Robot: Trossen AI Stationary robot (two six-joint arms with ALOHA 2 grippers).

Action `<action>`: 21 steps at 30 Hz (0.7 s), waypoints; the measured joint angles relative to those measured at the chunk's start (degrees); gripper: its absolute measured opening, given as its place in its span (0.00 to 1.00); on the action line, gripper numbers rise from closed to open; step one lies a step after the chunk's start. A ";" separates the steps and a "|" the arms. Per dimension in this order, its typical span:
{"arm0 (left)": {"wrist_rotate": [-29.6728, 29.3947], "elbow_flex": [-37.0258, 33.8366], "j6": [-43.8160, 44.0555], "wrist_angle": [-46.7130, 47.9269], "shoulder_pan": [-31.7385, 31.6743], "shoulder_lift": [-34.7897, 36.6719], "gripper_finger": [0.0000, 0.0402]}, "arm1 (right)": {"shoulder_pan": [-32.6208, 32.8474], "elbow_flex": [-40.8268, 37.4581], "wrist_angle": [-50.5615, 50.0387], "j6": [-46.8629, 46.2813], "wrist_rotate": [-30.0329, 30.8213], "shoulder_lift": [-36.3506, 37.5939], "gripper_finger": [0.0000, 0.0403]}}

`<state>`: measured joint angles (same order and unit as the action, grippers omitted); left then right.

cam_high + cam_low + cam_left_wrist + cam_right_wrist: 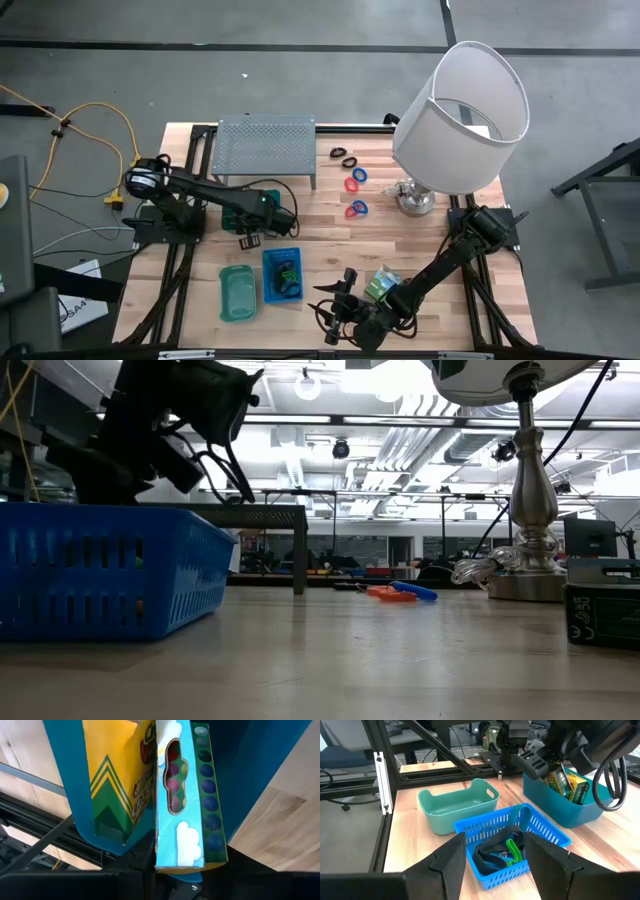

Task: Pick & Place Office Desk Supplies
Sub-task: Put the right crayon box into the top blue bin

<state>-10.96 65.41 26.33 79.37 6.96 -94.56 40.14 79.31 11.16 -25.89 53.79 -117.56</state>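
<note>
Black bands (487, 857) and a green clip (514, 849) lay in the blue basket (540, 827) at the table's near edge, just left of the right gripper (495, 840). We saw that gripper hovering with its jaws partly open and nothing between them. Beside the basket sat a pale green tray (445, 800), which held nothing we could make out. Just beyond, a dark teal bin (555, 805) carried yellow-green packets (567, 782), and the left gripper (542, 767) reached down into it. Its wrist view was filled by those packets and a box of paints (180, 835), pressed close against the gripper. We could not tell whether it gripped any of them. Another green packet (380, 283) rested on the table (330, 240) beside the right arm. Farther back, red and blue rings (356, 180) and black loops (344, 155) lay loose between the grey rack (265, 145) and the white-shaded lamp (460, 115).
</note>
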 joint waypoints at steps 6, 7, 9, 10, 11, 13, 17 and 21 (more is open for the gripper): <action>-0.04 0.00 0.46 -0.05 0.00 0.39 0.29 | 0.00 0.00 -0.20 0.00 -0.01 0.00 0.47; 0.02 0.00 0.46 0.03 0.00 0.39 0.30 | 0.00 0.00 -0.25 0.00 -0.01 0.00 0.47; 0.11 0.00 0.48 -0.10 0.00 0.39 0.33 | 0.00 0.00 -0.27 0.00 -0.01 0.00 0.47; 0.11 0.00 0.49 -0.05 0.01 0.39 0.35 | 0.00 0.00 -0.27 0.00 -0.01 0.00 0.47; 0.13 0.00 0.49 0.03 0.02 0.39 0.37 | 0.00 0.00 -0.27 -0.01 -0.06 0.00 0.47; 0.11 0.00 0.50 -0.13 0.02 0.39 0.40 | 0.00 0.00 -0.37 -0.44 -0.16 0.00 0.47; 0.13 0.00 0.67 0.04 0.02 0.39 0.43 | 0.00 0.00 -0.75 -1.20 -0.18 0.00 0.47; -0.02 0.00 0.68 0.27 0.02 0.39 0.43 | 0.00 0.00 -0.77 -1.29 -0.20 0.00 0.47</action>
<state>-10.98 65.41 27.00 79.64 6.98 -94.17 40.14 79.31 10.39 -27.18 53.58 -117.56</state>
